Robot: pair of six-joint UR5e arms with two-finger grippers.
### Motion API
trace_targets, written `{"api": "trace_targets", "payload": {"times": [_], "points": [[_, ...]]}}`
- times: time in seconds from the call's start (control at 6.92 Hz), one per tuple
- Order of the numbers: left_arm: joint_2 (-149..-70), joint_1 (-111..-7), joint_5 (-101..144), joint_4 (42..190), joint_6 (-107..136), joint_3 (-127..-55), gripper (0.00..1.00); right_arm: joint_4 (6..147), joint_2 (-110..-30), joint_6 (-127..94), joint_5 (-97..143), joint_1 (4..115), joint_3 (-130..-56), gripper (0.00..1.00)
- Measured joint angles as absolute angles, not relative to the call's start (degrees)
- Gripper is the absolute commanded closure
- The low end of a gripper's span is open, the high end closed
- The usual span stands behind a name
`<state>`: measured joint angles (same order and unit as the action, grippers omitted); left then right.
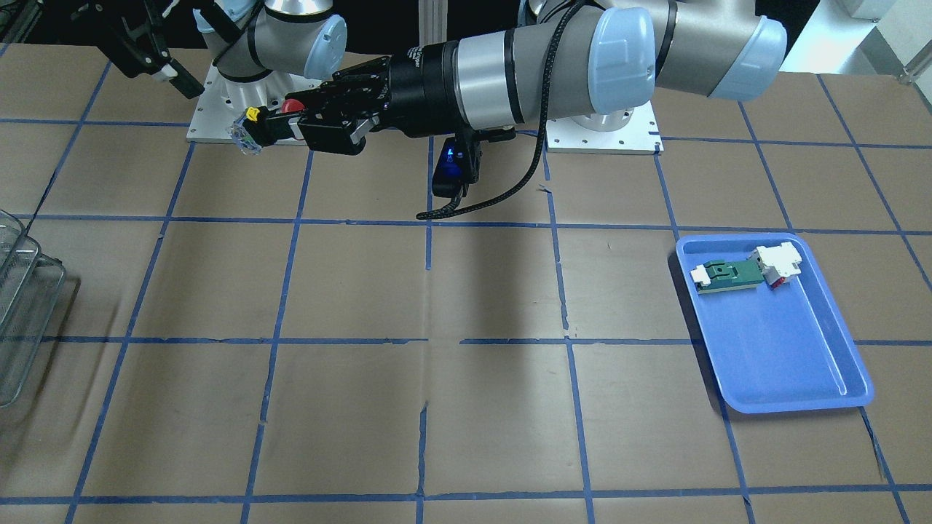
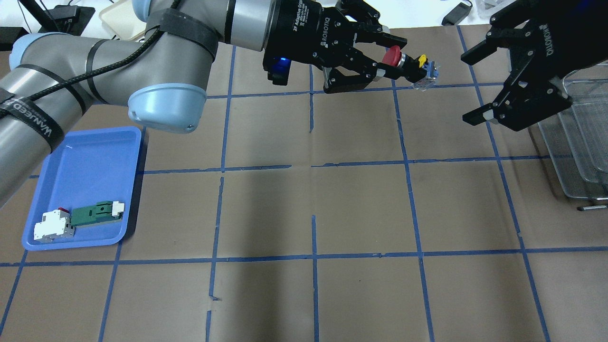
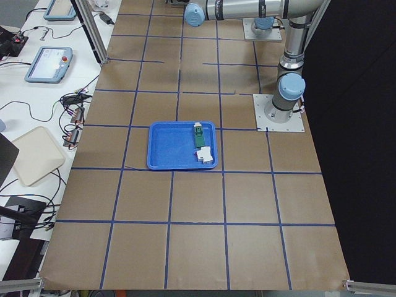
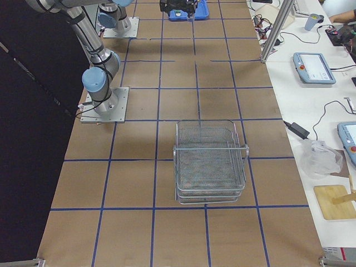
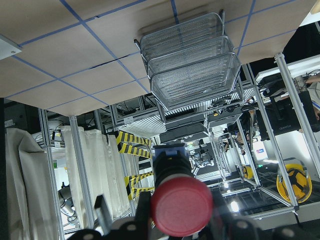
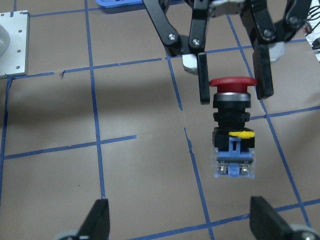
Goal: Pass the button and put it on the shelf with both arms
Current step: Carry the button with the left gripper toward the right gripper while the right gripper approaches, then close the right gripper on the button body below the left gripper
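Observation:
My left gripper point(image 2: 387, 59) is shut on the button point(image 2: 409, 65) just behind its red cap and holds it level in the air, clear base pointing at my right gripper. In the front view the left gripper point(image 1: 300, 118) holds the button point(image 1: 262, 125) out to the left. My right gripper point(image 2: 475, 88) is open and empty, a short gap from the button's base. In the right wrist view the button point(image 6: 231, 131) hangs between the left fingers point(image 6: 202, 75), just beyond my right fingertips point(image 6: 97, 220). The wire shelf point(image 2: 579, 128) stands at the table's right edge, beside the right gripper.
A blue tray point(image 2: 85, 161) at the table's left holds a green-and-white flat part point(image 2: 95, 213) and a white-and-red block point(image 2: 52, 225). The shelf shows whole in the exterior right view point(image 4: 210, 161). Blue tape lines grid the brown table.

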<state>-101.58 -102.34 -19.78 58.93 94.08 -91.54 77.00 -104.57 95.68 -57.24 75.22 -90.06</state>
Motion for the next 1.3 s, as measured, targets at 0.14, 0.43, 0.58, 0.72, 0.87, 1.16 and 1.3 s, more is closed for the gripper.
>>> {"api": "trace_targets", "payload": {"times": [0.14, 0.43, 0.58, 0.72, 0.87, 1.16, 1.3], "points": [[-101.4, -102.4, -19.8, 58.8, 94.1, -91.6, 1.00, 79.3, -104.8, 95.1, -55.6, 75.3, -90.2, 0.00], [-101.2, -102.5, -19.8, 58.8, 94.2, -91.7, 1.00, 85.1, -104.1, 93.8, -54.8, 75.4, -91.6, 0.00], [-101.1, -102.5, -19.7, 58.9, 94.2, -91.7, 1.00, 87.2, -103.8, 92.4, -54.8, 75.6, -92.3, 0.00], [-101.2, -102.6, -19.8, 58.9, 94.2, -91.7, 1.00, 87.9, -103.7, 90.3, -54.7, 75.8, -92.7, 0.00], [-101.1, -102.6, -19.8, 58.9, 94.2, -91.7, 1.00, 87.9, -103.7, 89.2, -54.7, 76.0, -92.8, 0.00], [-100.6, -102.6, -19.8, 58.9, 94.3, -91.7, 1.00, 87.3, -103.8, 88.6, -54.8, 76.6, -94.1, 0.00], [-100.3, -102.6, -19.8, 58.9, 94.3, -91.8, 1.00, 87.3, -103.8, 88.6, -54.8, 77.3, -95.0, 0.00]]}}
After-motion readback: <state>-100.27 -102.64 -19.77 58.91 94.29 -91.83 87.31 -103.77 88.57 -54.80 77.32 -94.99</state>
